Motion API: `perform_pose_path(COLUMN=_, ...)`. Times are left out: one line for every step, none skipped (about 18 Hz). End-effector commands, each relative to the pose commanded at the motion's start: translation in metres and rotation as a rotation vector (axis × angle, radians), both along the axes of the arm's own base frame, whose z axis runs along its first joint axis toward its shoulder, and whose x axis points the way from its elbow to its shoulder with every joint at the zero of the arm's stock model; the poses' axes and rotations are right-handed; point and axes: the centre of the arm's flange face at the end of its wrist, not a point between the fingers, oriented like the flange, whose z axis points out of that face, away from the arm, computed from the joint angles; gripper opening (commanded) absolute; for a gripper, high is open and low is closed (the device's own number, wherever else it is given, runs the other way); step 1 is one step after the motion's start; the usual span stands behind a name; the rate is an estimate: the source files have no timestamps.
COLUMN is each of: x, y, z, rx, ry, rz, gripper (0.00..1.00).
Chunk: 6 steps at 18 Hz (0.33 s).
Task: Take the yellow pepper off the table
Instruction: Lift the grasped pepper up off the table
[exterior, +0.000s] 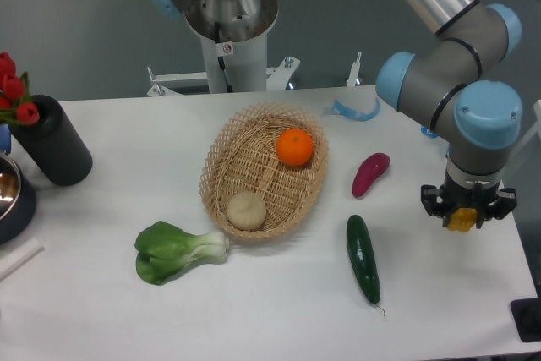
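The yellow pepper shows only as a small yellow patch between the black fingers of my gripper, at the right side of the white table. The gripper points straight down and is shut on the pepper. Most of the pepper is hidden by the fingers. I cannot tell whether it rests on the table or is above it.
A wicker basket in the middle holds an orange and a pale round bun. A cucumber, a purple eggplant and a bok choy lie around it. A black vase with red flowers and a dark bowl stand at the left edge.
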Motion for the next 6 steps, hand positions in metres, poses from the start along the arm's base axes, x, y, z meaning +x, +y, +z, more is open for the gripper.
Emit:
perform_pose_path(x=0.0011, y=0.0006, z=0.0018, rx=0.009, ry=-0.004, rz=-0.004, gripper=0.14)
perform_pose_path(x=0.0035, y=0.0000, z=0.0071, rx=0.012, ry=-0.008, rz=-0.009, gripper=0.15)
perform_pose_path(x=0.0060, y=0.0001, z=0.0064, rx=0.007, ry=-0.019, rz=-0.011, gripper=0.15)
perform_pose_path(x=0.0074, y=0.0006, z=0.0049, rx=0.003, ry=-0.026, rz=-0.014, gripper=0.15)
perform_pose_path(x=0.0081, y=0.0015, z=0.0049, rx=0.001, ry=-0.026, rz=-0.023, gripper=0.15)
perform_pose_path(x=0.0082, y=0.0015, z=0.0047, rx=0.000, ry=-0.027, rz=-0.029, gripper=0.15)
